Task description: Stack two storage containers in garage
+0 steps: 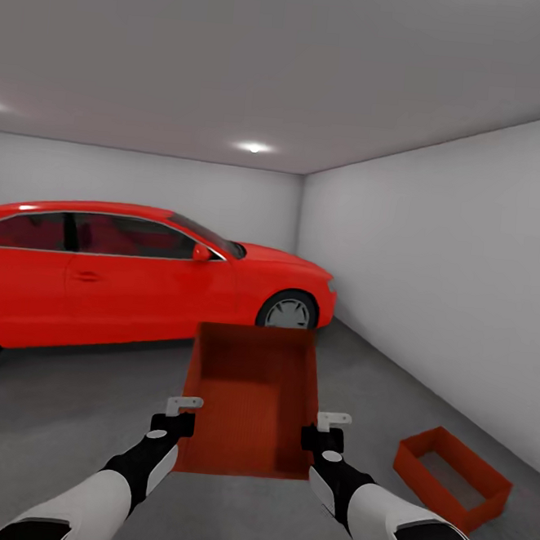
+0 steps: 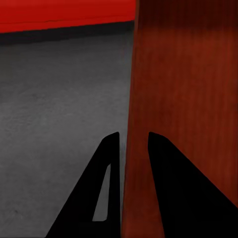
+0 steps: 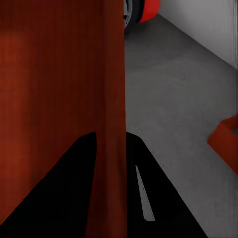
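I hold one orange-red storage container (image 1: 250,399) in the air in front of me, open top toward me, above the dark grey garage floor (image 1: 85,418). My left gripper (image 1: 182,416) is shut on its left wall (image 2: 168,99), one finger on each side. My right gripper (image 1: 321,432) is shut on its right wall (image 3: 111,124) the same way. The other storage container (image 1: 451,477) rests on the floor low at the right, near the pale wall, with its corner (image 3: 225,141) showing in the right wrist view.
A red car (image 1: 130,278) is parked across the left and middle of the garage, its front wheel (image 1: 288,311) just beyond the held bin. A plain grey wall (image 1: 449,286) runs along the right. Bare concrete lies between me and the car.
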